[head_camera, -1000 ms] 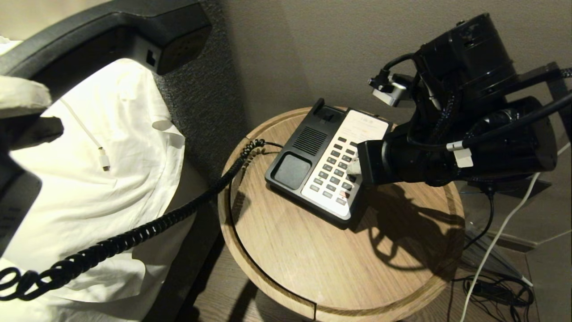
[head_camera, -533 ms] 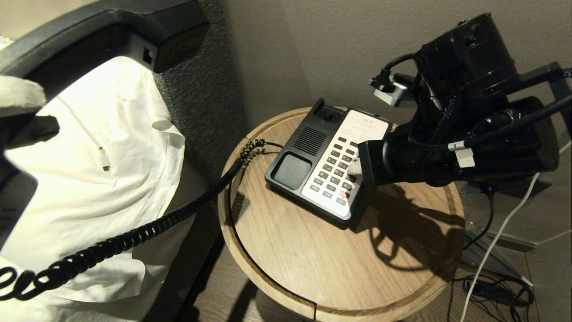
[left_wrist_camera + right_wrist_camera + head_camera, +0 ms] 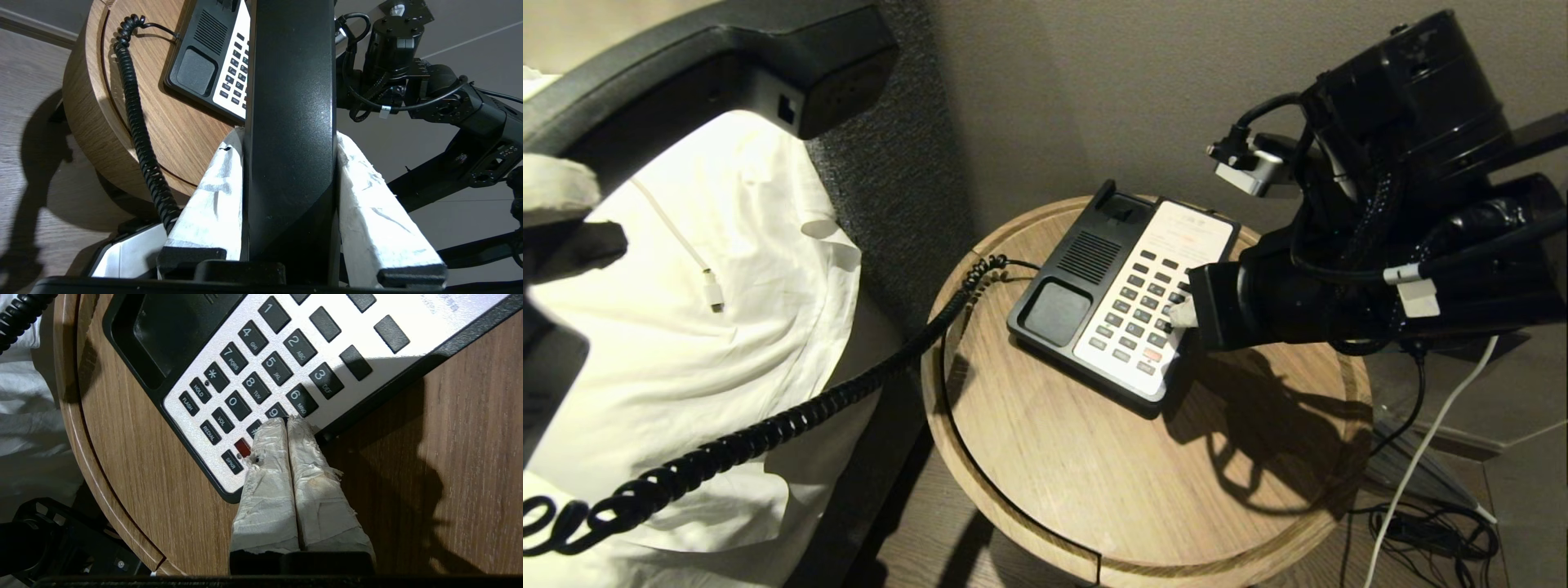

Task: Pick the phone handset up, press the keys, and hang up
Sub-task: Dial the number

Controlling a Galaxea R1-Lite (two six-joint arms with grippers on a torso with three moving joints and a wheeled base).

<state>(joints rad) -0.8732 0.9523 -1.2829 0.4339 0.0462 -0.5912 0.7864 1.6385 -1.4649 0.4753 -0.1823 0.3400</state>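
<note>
We take the phone base (image 3: 1123, 298) as our landmark. Far to its left and well above the surface (image 3: 1094, 482), our left end effector (image 3: 290, 163) grips the handset (image 3: 290, 102) across its middle, a white-wrapped finger pressed to each side. The handset stays up there as it was a second ago, with only a slight drift. Its coiled cord (image 3: 768, 429) runs from below the handset, over the white bedding (image 3: 686, 343), to the base's left edge.

On the base, the cradle on its left half sits empty, and the keys (image 3: 261, 375) fill the cream faceplate on its right half.

At the base's right edge, our right end effector (image 3: 288, 421) has its two wrapped fingers pressed together with nothing between them, the tips resting by the 9 key and the key below it, just above the red button (image 3: 242, 447). Over the last second this arm has pulled a little to the right and up from the base, so the fingertip now sits nearer the faceplate's right border than before.

We judge this as one key press ending, or a shift toward the next key. The pick-up part looks done, pressing is under way, and hanging up is not yet begun: the handset must go back into the cradle once our right arm clears the base.
</note>
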